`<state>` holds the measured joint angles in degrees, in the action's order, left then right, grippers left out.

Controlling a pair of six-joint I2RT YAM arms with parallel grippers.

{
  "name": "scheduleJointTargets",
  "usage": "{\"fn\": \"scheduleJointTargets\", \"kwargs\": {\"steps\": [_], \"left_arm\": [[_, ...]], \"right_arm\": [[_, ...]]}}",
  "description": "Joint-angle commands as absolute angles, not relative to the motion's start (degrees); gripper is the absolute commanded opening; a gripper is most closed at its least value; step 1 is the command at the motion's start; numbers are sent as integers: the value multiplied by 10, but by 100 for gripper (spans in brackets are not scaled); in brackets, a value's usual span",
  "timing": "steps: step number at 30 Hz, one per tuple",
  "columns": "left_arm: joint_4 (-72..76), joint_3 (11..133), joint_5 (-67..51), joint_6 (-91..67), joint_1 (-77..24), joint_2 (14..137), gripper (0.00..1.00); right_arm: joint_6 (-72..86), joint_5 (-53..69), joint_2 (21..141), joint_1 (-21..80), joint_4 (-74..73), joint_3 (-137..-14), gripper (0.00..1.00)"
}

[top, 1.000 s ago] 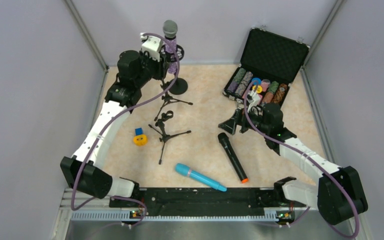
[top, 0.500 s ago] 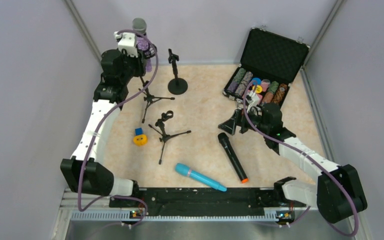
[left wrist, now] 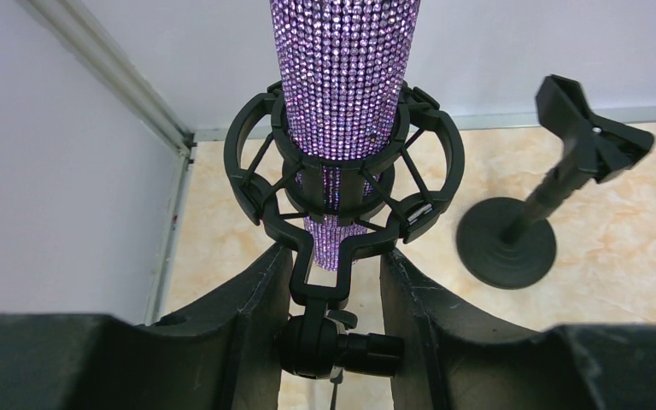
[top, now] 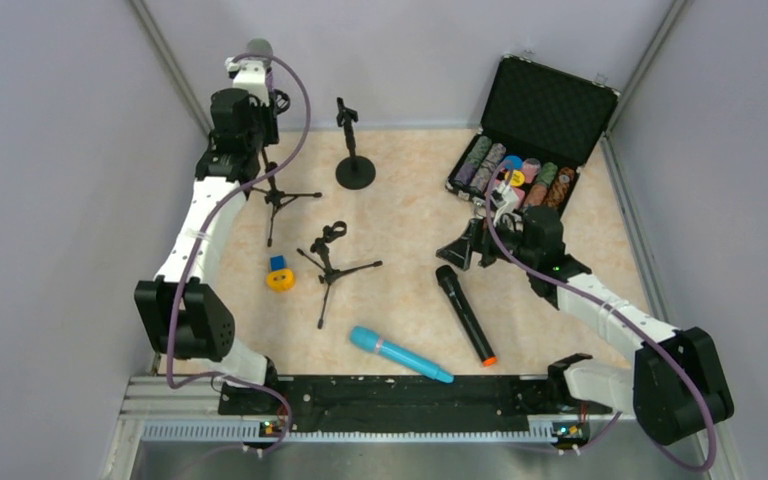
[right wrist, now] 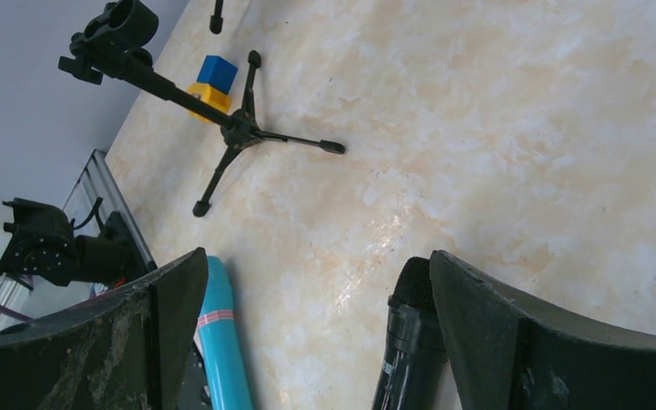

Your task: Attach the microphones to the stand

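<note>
The left claw (left wrist: 336, 256), closed about the shock mount of the tripod stand (top: 276, 196) that carries the purple microphone (left wrist: 342, 85), is displaced from beside the round-base stand (top: 354, 170) to the far-left corner of the worktop (top: 410, 230). Stand and microphone travel with it. The left arm swings leftward and lies straighter along the left wall, so the round-base stand, previously overlapped by the claw, now stands well apart from it.

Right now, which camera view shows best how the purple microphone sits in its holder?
The left wrist view: the purple microphone stands close, passing through the black ring holder. The top external view shows only its grey head, small and far. The right wrist view misses it.
</note>
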<state>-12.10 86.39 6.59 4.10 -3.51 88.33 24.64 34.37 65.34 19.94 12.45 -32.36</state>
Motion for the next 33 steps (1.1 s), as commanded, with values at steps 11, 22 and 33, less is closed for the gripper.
{"fn": "scheduleJointTargets", "kwargs": {"steps": [11, 22, 33], "left_arm": [[23, 959, 90, 56, -8, 944, 0], [42, 970, 89, 53, 13, 996, 0], [52, 937, 99, 49, 20, 986, 0]], "right_arm": [[245, 340, 671, 195, 148, -356, 99], [247, 342, 688, 195, 151, -362, 99], [246, 342, 702, 195, 155, -369, 99]]}}
